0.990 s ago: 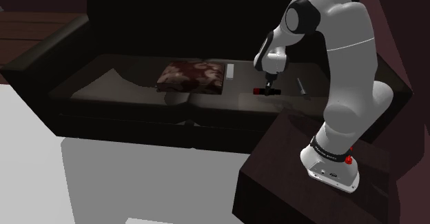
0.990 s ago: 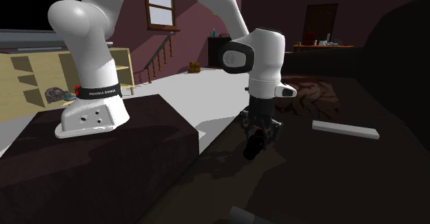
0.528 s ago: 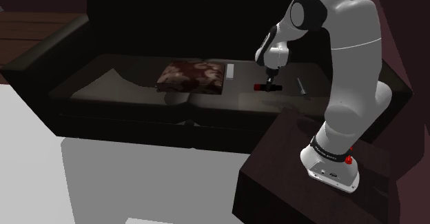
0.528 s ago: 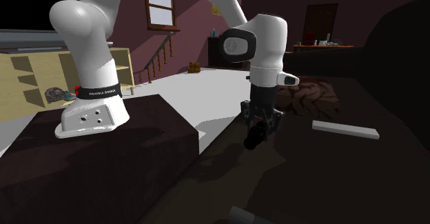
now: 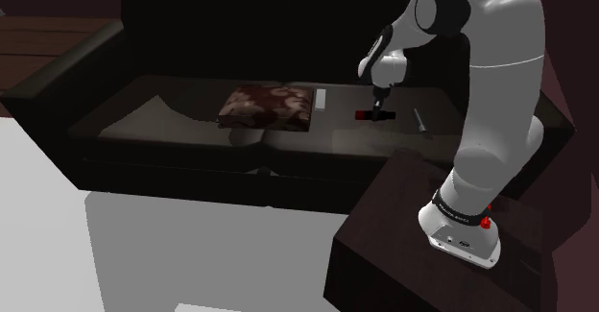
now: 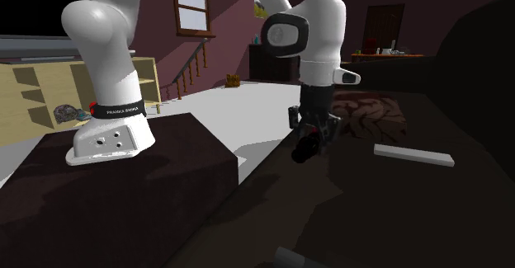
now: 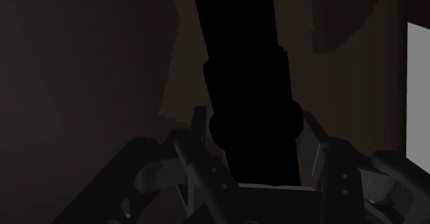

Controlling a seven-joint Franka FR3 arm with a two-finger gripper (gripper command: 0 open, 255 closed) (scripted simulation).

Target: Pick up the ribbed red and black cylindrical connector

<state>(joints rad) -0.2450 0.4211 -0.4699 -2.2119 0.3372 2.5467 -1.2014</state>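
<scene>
The ribbed connector (image 5: 371,115), red at one end and black along the rest, hangs level above the dark sofa seat (image 5: 317,137). My gripper (image 5: 377,108) is shut on it from above. From the second exterior view the connector (image 6: 304,150) shows as a dark cylinder sticking out below the gripper (image 6: 313,138), off the seat. In the wrist view the connector (image 7: 249,98) is a black ribbed cylinder running away from the hand, clasped between the two fingers (image 7: 198,155).
A patterned cushion (image 5: 267,107) lies on the seat to the shoulder view's left of the gripper, with a flat white bar (image 5: 321,98) beside it. A grey rod (image 5: 419,119) lies toward the stand (image 5: 432,252). The sofa back (image 5: 211,12) rises behind.
The gripper has risen with the connector clasped in it, lifting it further off the sofa seat. The arm's upper links have straightened upward.
</scene>
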